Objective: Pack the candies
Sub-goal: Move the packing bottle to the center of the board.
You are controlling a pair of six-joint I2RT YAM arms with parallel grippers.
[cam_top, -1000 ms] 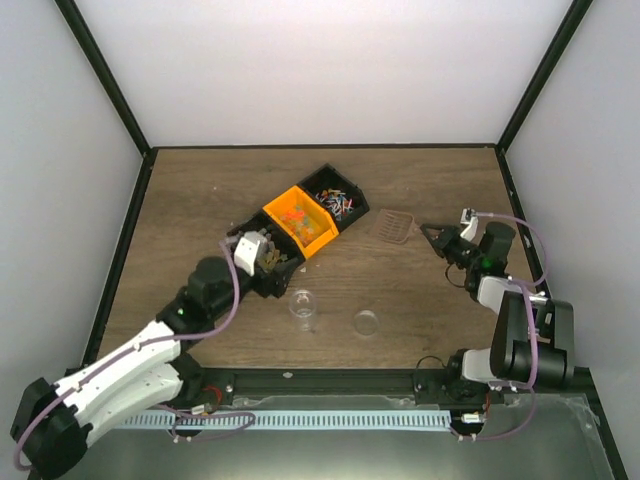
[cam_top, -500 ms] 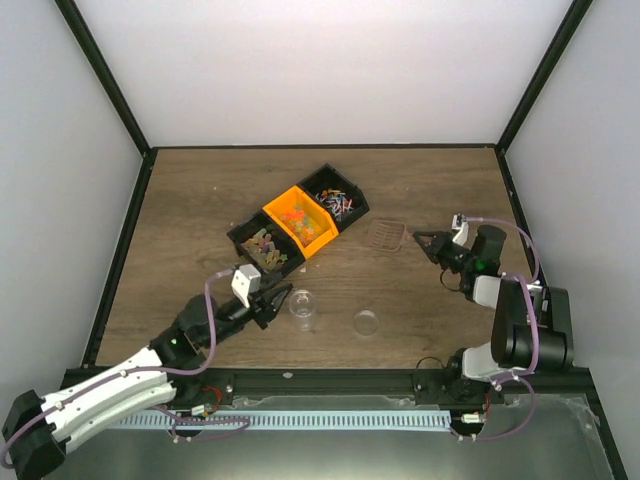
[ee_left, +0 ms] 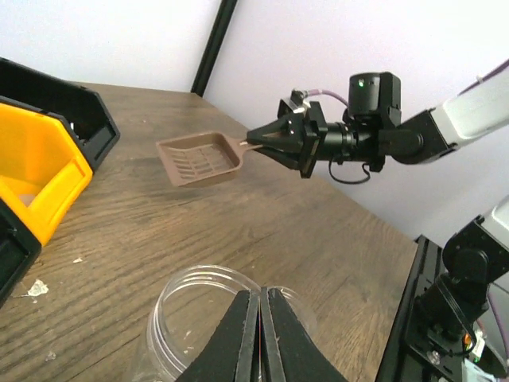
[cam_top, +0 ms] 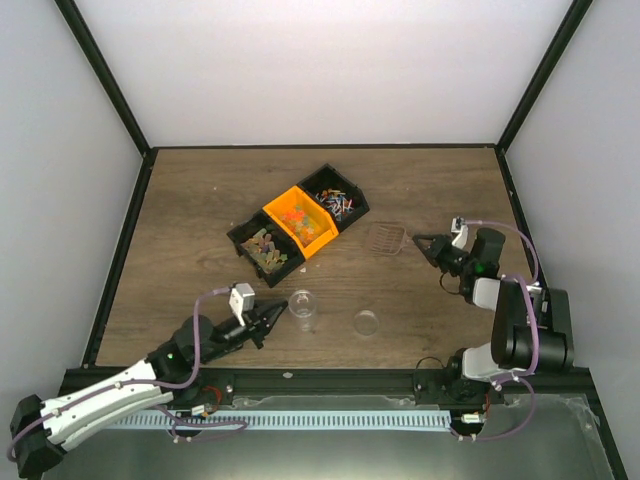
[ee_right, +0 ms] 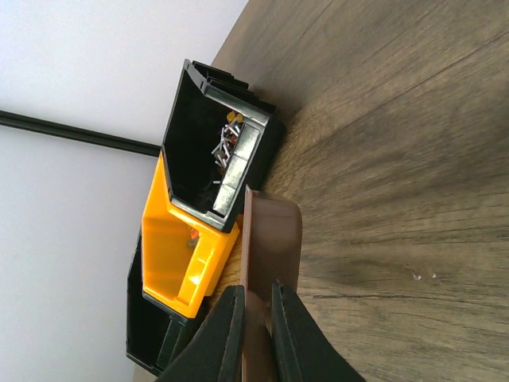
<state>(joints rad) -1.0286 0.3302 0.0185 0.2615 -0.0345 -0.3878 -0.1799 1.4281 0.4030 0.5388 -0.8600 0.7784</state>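
The candies [cam_top: 264, 247] lie as tiny mixed-colour sweets in three joined bins at mid table: a near black one, an orange one [cam_top: 299, 220] and a far black one [cam_top: 335, 199]. A few candies [ee_right: 226, 140] show in the right wrist view. My left gripper [cam_top: 280, 316] is well above the table, just left of a small clear cup [cam_top: 302, 306]. Its jaws are shut flat together, and I see nothing between them [ee_left: 260, 293]. The cup's rim [ee_left: 163, 306] sits right under the tips. My right gripper [cam_top: 418, 241] is shut on the handle of a brown slotted scoop [cam_top: 386, 237], held near the far black bin [ee_right: 254, 288].
A clear round lid [cam_top: 366, 322] lies flat to the right of the cup. Black frame posts and white walls close in the wooden table [cam_top: 200, 200]. In the left wrist view the scoop [ee_left: 195, 159] hangs above the wood, held by the right gripper [ee_left: 253, 140].
My left arm has drawn back from the near black bin toward the table's near edge beside the cup, and its jaws have closed. The right gripper and scoop shifted slightly left.
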